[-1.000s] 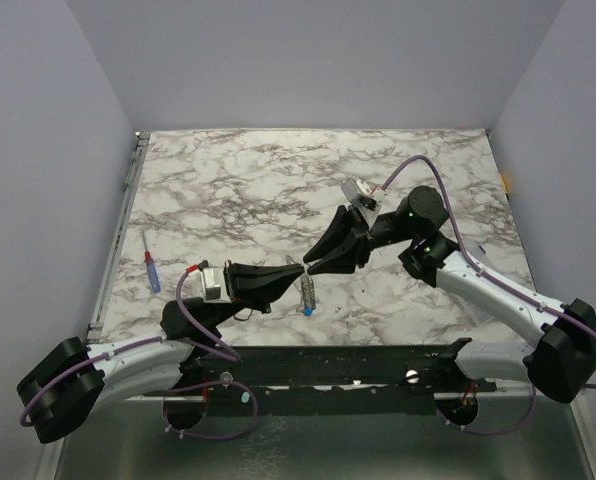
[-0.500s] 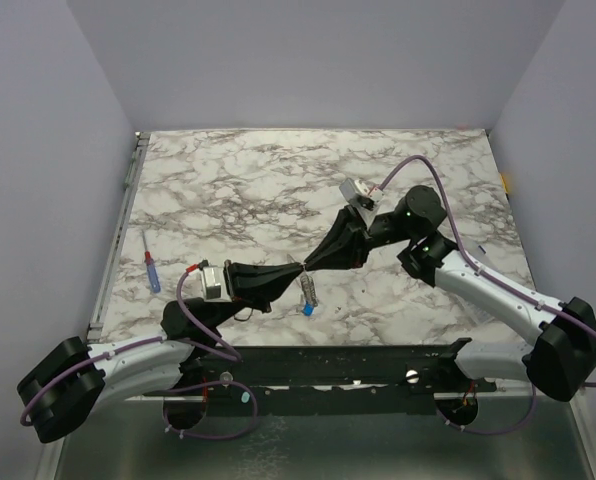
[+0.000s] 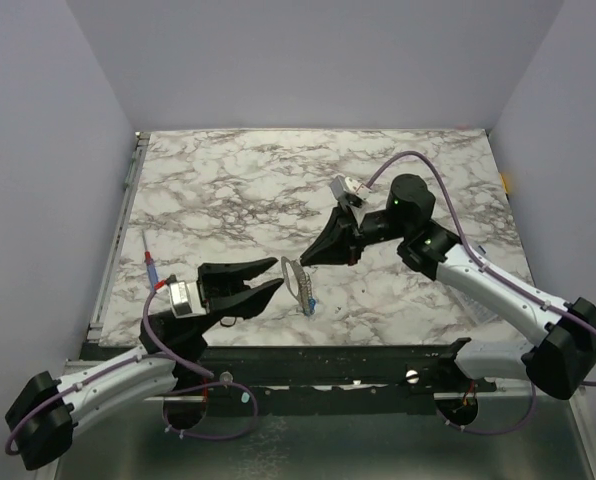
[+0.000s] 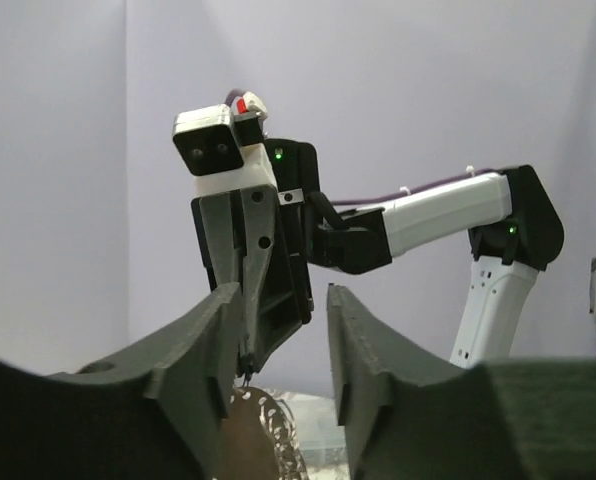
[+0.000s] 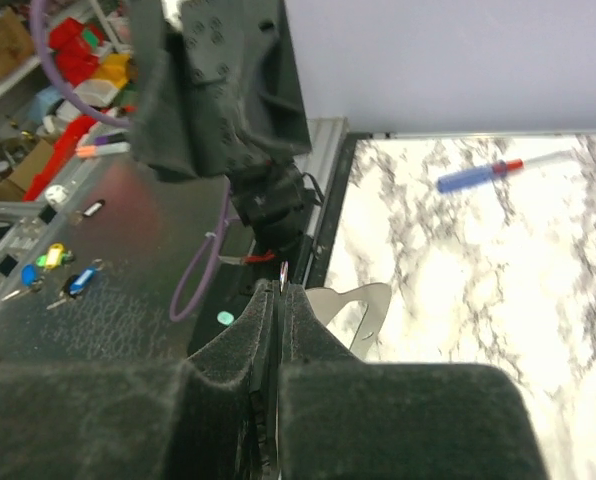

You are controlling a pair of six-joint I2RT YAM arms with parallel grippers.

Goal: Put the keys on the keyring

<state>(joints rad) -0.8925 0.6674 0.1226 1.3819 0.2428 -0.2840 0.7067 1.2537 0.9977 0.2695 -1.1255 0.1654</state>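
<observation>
My right gripper (image 3: 307, 259) is shut on the keyring (image 3: 291, 272), a thin silvery loop hanging from its tips over the front middle of the marble. In the right wrist view the ring's edge (image 5: 282, 274) pokes out between the closed fingers, with the loop's flat silvery band (image 5: 364, 304) beyond them. A beaded silvery part shows below the loop, with a small blue piece at its lower end. My left gripper (image 3: 276, 274) stands open just left of the ring, apart from it. In the left wrist view its fingers (image 4: 218, 330) frame the right gripper and the beaded chain (image 4: 270, 425).
A blue-and-red screwdriver (image 3: 151, 262) lies near the table's left edge, also visible in the right wrist view as the screwdriver (image 5: 486, 175). Purple cables (image 3: 173, 330) loop around both arms. The black front rail (image 3: 338, 365) runs along the near edge.
My left gripper has opened and drawn back to the left, away from the ring. My right gripper has shut on the ring, which now hangs as a visible loop.
</observation>
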